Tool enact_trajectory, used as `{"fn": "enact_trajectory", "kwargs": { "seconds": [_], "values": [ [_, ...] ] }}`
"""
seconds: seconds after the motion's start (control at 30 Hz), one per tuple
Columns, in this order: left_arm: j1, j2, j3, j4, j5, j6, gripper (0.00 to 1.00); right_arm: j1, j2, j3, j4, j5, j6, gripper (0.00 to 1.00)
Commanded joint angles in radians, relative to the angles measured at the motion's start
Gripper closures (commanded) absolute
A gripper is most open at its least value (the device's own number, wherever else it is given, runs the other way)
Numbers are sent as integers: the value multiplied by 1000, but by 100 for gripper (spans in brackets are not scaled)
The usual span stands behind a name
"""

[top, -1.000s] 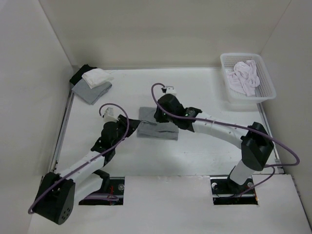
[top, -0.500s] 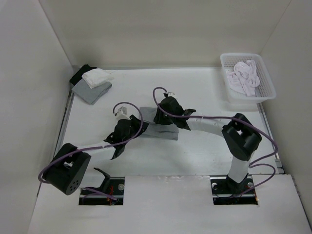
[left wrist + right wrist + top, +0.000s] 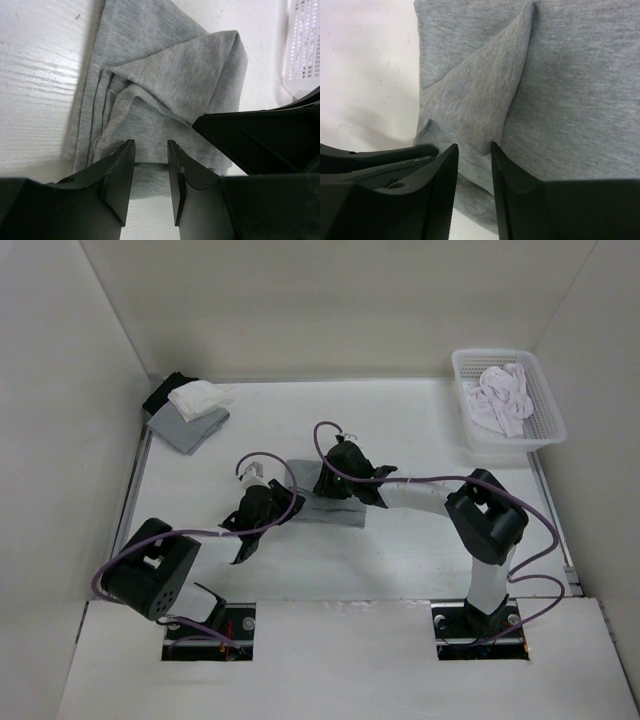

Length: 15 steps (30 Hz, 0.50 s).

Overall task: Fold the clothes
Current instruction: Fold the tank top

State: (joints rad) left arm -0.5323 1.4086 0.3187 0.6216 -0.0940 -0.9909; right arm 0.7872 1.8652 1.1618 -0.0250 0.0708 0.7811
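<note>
Plain grey T-shirt (image 3: 170,75) was soft matt knit cloth, fine weave visible up close. White tabletop (image 3: 40,75) looked like painted wood, streaky, slightly rough, a few specks. Black fingers (image 3: 117,180) of the left gripper (image 3: 150,146) read as smooth hard plastic, dull sheen; white lattice basket (image 3: 302,45) was plastic too.

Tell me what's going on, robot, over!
Left fingers apart, right fingers apart, both over shirt. Shirt folded small, on table. Nothing in the way.

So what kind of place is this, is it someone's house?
Probably a robot test booth, not a house: a white table boxed in by plain white walls, the left arm and right arm bolted at its edge, a grey T-shirt between them.
</note>
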Motion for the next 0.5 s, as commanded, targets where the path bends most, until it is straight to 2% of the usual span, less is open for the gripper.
{"fn": "enact_trajectory", "kwargs": {
  "seconds": [0.0,0.07,0.13,0.2,0.27,0.47],
  "values": [
    [1,16,-4,63,-6,17,70,-6,37,12,40,11,20,66],
    [4,23,-9,64,-6,17,70,-7,42,21,45,7,21,73],
    [4,26,-15,69,-6,17,70,-10,48,42,37,9,17,74],
    [2,29,-20,76,-4,14,70,-12,55,68,34,0,10,84],
    [4,30,-24,78,-4,12,71,-12,58,99,34,-3,3,88],
    [15,30,-38,78,-4,12,71,-19,106,260,27,-17,-8,92]
  ]
}}
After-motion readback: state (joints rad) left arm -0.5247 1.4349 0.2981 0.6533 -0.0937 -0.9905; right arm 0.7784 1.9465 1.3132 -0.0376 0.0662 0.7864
